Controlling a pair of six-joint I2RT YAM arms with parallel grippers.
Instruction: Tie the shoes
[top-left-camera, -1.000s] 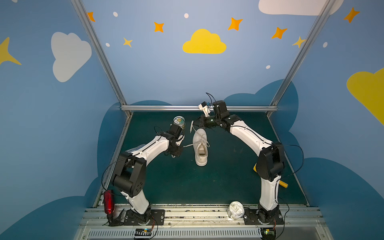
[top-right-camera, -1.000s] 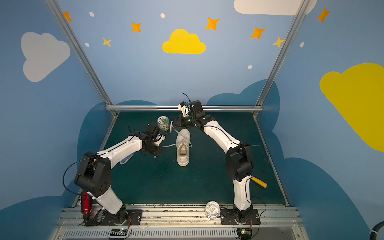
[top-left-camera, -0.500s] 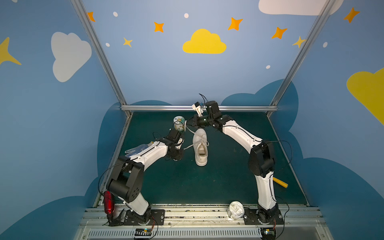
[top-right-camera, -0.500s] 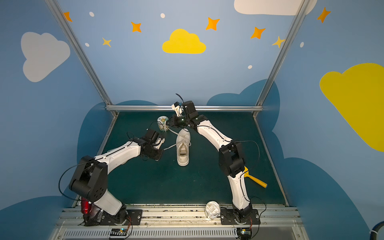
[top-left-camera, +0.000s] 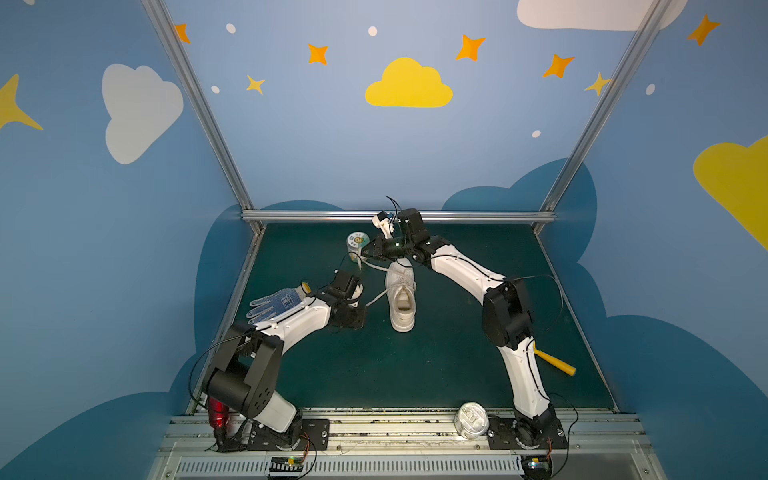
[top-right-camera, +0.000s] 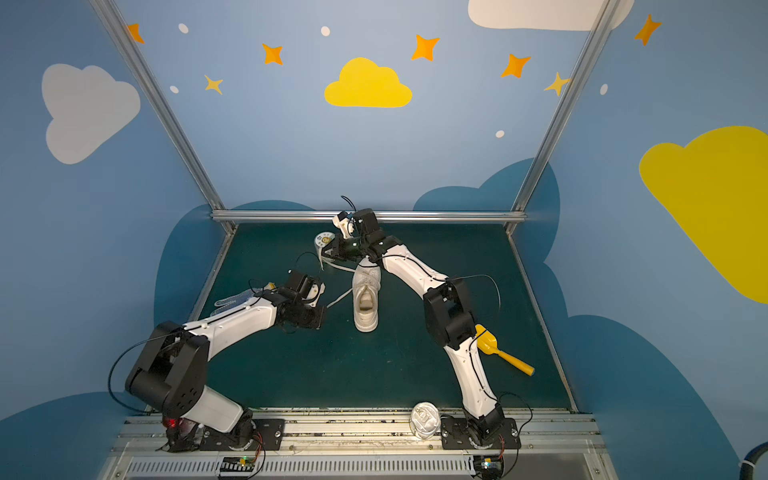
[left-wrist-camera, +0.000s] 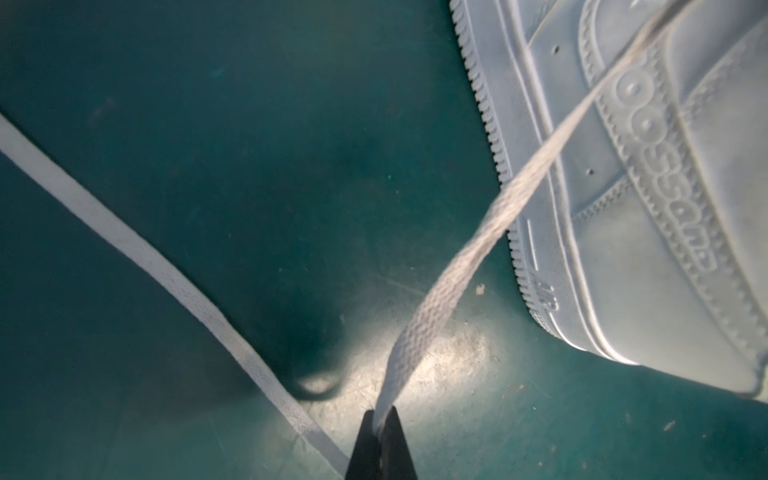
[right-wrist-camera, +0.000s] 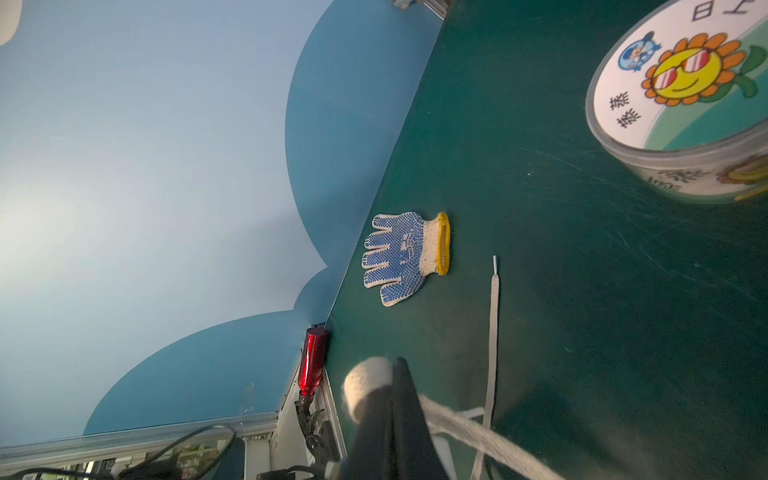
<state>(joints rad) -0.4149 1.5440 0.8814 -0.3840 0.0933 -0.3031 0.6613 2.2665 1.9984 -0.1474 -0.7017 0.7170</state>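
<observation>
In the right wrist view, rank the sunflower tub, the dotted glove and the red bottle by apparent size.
1. sunflower tub: largest, though closest to the camera and cropped by the frame.
2. dotted glove.
3. red bottle: smallest, but farthest away, so its true size is unsure.

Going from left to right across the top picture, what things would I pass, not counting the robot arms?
Red bottle → dotted glove → round sunflower tub → white sneaker → silver can → yellow scoop.
</observation>
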